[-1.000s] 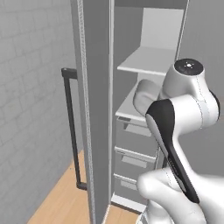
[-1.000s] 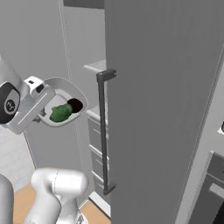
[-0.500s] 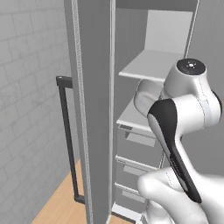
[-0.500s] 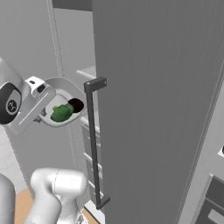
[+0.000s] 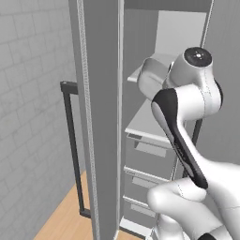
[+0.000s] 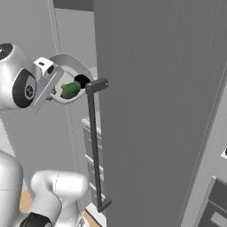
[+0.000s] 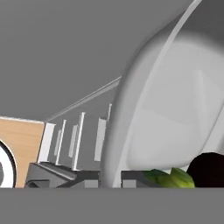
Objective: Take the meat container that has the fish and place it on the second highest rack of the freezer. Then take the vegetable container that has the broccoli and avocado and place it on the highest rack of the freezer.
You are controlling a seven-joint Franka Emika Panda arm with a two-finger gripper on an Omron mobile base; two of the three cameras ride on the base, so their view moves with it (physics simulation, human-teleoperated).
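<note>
You're carrying the vegetable container [image 6: 66, 80] — a pale, shallow bowl-like tray with the broccoli [image 6: 70, 90] and the dark avocado [image 6: 82, 81] sitting in it. The end effector [image 6: 54, 90] is pinched narrow on the container's near rim, and the container hangs out in front of the hand, up at the level of the freezer [image 5: 154, 117] shelves.

In the left base view the container [image 5: 151, 77] sits just at the front edge of the highest rack [image 5: 157, 63], with the second highest rack [image 5: 147, 123] below it and the drawer fronts [image 5: 150, 157] under that. Whether it already touches the board, you can't tell from here.

The step in hand looks like the final placement, so:
- Keep the container level — the greens sit loose near the rim you hold.
- Push it further in over the upper board before lowering, so it does not rest on the lip alone.
- Mind the door [image 6: 155, 111] and its handle [image 6: 95, 142] close beside the hand.
- Open only once the base rests flat.
</note>
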